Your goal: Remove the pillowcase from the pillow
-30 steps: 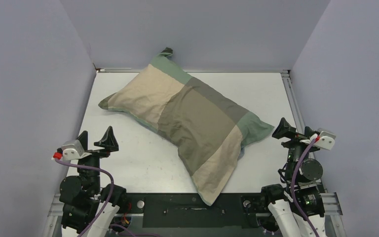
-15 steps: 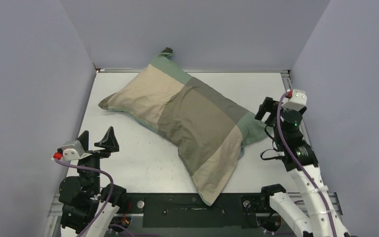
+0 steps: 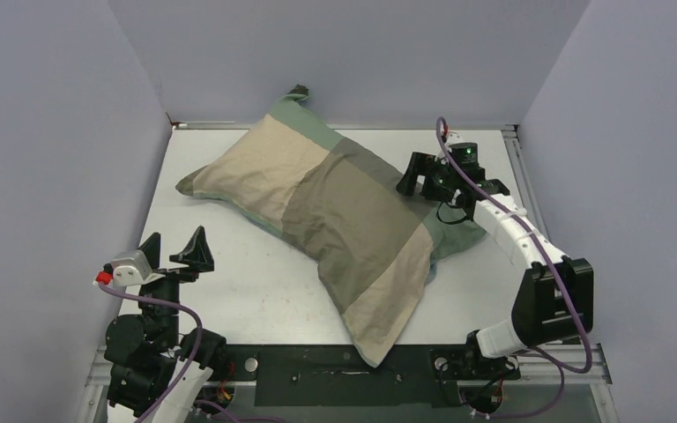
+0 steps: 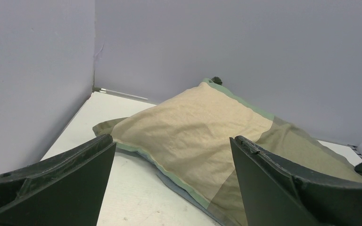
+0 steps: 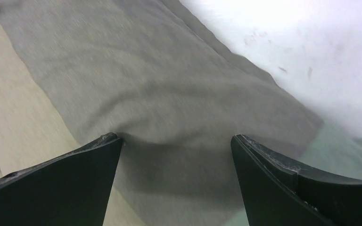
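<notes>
The pillowcase [image 3: 335,211], in beige, olive-brown and sage-green blocks, lies diagonally across the table and is filled out plump. The white pillow is hidden inside it. In the left wrist view the pillowcase [image 4: 202,136] shows a grey-blue underside along its near edge. My right gripper [image 3: 419,181] is open and stretched out over the pillowcase's right side; in the right wrist view its fingertips [image 5: 106,141] hover above the olive-brown cloth [image 5: 169,108]. My left gripper [image 3: 174,250] is open and empty, raised near the table's front left, apart from the pillowcase.
The white table [image 3: 229,282] is walled by grey-lilac panels [image 3: 53,132] at left, back and right. The pillowcase's far corner [image 3: 297,92] rests against the back wall. Its near corner [image 3: 372,352] overhangs the black front rail [image 3: 335,374].
My right arm has swung from the front right up and leftward over the table, and its open gripper has come down to hover above the pillowcase's right side. The left arm has not moved.
</notes>
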You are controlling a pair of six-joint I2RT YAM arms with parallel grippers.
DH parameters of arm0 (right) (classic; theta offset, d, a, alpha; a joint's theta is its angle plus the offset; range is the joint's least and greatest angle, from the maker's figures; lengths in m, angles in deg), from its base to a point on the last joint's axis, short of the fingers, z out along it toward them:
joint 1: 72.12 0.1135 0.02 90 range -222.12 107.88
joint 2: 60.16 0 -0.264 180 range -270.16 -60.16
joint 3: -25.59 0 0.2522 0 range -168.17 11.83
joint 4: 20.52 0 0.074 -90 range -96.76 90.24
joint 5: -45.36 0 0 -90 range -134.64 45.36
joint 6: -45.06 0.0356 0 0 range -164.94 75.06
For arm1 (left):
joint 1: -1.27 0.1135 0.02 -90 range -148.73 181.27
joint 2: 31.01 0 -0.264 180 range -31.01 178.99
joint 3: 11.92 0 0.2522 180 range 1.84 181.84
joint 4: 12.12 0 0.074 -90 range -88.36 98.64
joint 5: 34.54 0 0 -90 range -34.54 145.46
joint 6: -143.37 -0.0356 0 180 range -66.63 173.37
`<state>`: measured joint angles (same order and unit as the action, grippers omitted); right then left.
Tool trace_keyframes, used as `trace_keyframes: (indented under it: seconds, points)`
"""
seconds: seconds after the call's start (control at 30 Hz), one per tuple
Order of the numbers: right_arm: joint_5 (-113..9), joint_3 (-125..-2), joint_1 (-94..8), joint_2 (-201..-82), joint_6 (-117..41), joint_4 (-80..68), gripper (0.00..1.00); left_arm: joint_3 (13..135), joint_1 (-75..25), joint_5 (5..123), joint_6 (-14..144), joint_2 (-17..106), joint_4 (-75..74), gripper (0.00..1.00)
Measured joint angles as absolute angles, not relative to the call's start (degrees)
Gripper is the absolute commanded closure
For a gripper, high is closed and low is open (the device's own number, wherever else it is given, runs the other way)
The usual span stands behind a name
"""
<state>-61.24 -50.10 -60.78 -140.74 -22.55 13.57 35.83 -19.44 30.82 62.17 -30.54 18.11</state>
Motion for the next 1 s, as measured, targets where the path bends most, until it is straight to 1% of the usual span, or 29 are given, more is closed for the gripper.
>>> trace_keyframes:
  seconds: [0.23, 0.27, 0.33, 0.43, 0.53, 0.57, 0.63, 0.67, 0.73, 0.93, 1.0]
  points:
    - [-67.2, -59.1, -60.8, -151.0, -22.7, 9.7, 0.10, 35.8, -19.7, 30.8, 62.2, -30.5, 18.1, 0.04]
    - [-67.8, -60.2, -60.8, -152.3, -22.7, 9.1, 0.09, 35.8, -19.7, 30.8, 62.2, -30.5, 18.1, 0.04]
    - [-69.2, -61.3, -60.8, -154.6, -22.7, 8.0, 0.00, 35.8, -19.7, 30.8, 62.2, -30.5, 18.1, 0.04]
    - [-70.5, -61.2, -60.4, -156.6, -22.6, 8.0, 0.28, 35.8, -19.7, 30.8, 62.2, -30.5, 18.1, 0.04]
    - [-70.6, -59.4, -59.6, -156.1, -22.5, 7.8, 0.61, 35.8, -19.7, 30.8, 62.2, -30.5, 18.1, 0.04]
    - [-70.6, -58.7, -59.0, -155.6, -22.4, 7.6, 0.70, 35.8, -19.7, 30.8, 62.2, -30.5, 18.1, 0.04]
    - [-70.6, -56.4, -57.7, -153.8, -21.9, 7.0, 0.82, 35.8, -19.7, 30.8, 62.2, -30.5, 18.1, 0.04]
    - [-70.5, -55.4, -57.0, -152.6, -21.7, 7.1, 0.86, 35.8, -19.7, 30.8, 62.2, -30.5, 18.1, 0.04]
    - [-69.9, -53.3, -55.1, -149.8, -21.4, 7.8, 0.88, 35.8, -19.7, 30.8, 62.2, -30.5, 18.1, 0.04]
    - [-67.4, -47.2, -48.6, -140.5, -18.7, 10.9, 0.88, 35.8, -19.7, 30.9, 62.2, -30.5, 18.1, 0.04]
    - [-66.7, -44.6, -46.6, -137.1, -17.1, 11.7, 0.85, 35.8, -19.7, 30.9, 62.2, -30.5, 18.1, 0.04]
